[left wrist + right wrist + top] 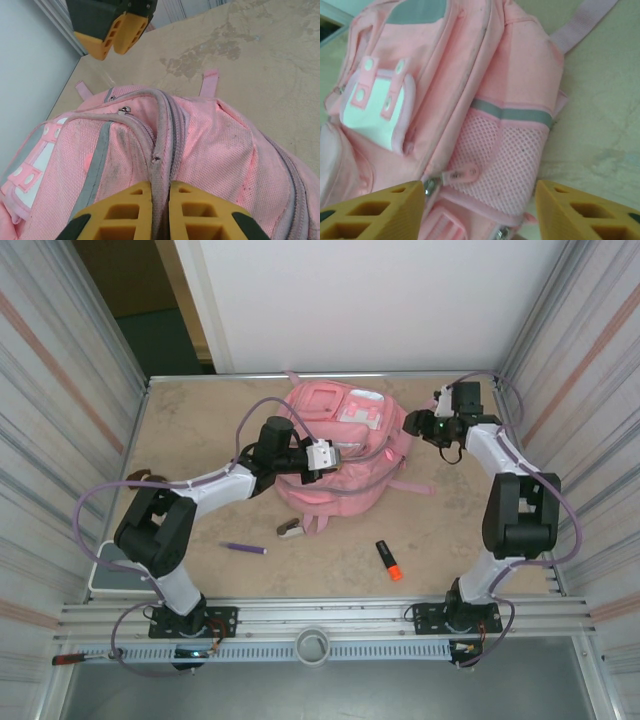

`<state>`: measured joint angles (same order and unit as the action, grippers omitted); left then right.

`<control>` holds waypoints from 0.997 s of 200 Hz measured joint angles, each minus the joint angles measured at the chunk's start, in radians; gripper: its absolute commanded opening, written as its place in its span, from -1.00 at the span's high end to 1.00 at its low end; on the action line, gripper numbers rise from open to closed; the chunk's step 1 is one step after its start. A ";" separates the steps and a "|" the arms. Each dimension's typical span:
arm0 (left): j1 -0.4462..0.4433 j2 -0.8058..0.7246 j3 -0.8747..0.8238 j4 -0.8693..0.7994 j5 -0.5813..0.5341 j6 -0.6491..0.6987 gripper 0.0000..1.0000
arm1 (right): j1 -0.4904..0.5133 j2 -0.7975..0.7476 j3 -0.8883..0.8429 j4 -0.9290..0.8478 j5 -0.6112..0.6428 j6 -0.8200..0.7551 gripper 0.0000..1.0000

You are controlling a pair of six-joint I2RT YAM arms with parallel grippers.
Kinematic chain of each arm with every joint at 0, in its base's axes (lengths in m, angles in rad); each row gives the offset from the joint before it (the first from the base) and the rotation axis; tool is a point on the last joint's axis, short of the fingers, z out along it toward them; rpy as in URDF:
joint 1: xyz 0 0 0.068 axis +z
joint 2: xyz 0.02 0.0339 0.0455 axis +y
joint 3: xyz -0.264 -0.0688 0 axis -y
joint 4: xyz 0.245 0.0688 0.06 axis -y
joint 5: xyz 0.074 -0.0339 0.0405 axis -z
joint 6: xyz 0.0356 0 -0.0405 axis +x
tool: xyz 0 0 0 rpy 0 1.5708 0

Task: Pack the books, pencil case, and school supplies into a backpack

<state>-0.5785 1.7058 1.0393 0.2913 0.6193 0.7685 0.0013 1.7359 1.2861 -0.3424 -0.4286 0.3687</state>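
Yellow fingers of my left gripper pinch the zip seam of the pink backpack; my right gripper hangs wide open over its mesh pocket.

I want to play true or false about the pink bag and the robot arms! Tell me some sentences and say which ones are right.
1. The backpack is pink. True.
2. The left gripper is pinching a zip seam on the backpack. True.
3. The purple pen is inside the backpack. False: it lies on the table, in front of the backpack.
4. The right gripper is squeezed shut on a strap. False: its fingers are wide apart, facing the backpack's mesh pocket.
5. The orange highlighter lies on the table. True.
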 measured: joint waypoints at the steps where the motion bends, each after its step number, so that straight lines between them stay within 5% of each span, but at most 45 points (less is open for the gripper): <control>1: 0.000 0.000 0.000 0.000 0.000 0.000 0.84 | 0.000 0.006 0.003 0.002 -0.003 0.005 -0.22; 39: 0.000 0.000 0.000 -0.002 0.001 0.000 0.84 | 0.006 0.193 0.141 0.074 -0.051 0.123 -0.16; 80: -0.006 0.000 0.000 -0.003 -0.003 0.001 0.83 | 0.032 0.324 0.269 0.090 -0.076 0.187 0.19; 117: -0.013 0.000 0.000 -0.007 -0.016 0.002 0.83 | 0.040 0.404 0.327 0.087 -0.097 0.208 0.21; 164: -0.022 0.009 0.004 -0.012 -0.029 0.002 0.82 | 0.038 0.436 0.343 0.090 -0.115 0.231 0.89; 199: -0.036 0.062 0.071 -0.040 -0.039 -0.007 0.75 | 0.002 0.397 0.267 0.165 -0.118 0.253 1.00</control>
<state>-0.6144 1.7679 1.1107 0.2512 0.5804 0.7616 0.0029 2.1326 1.5532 -0.1776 -0.5468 0.6216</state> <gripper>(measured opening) 0.126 0.048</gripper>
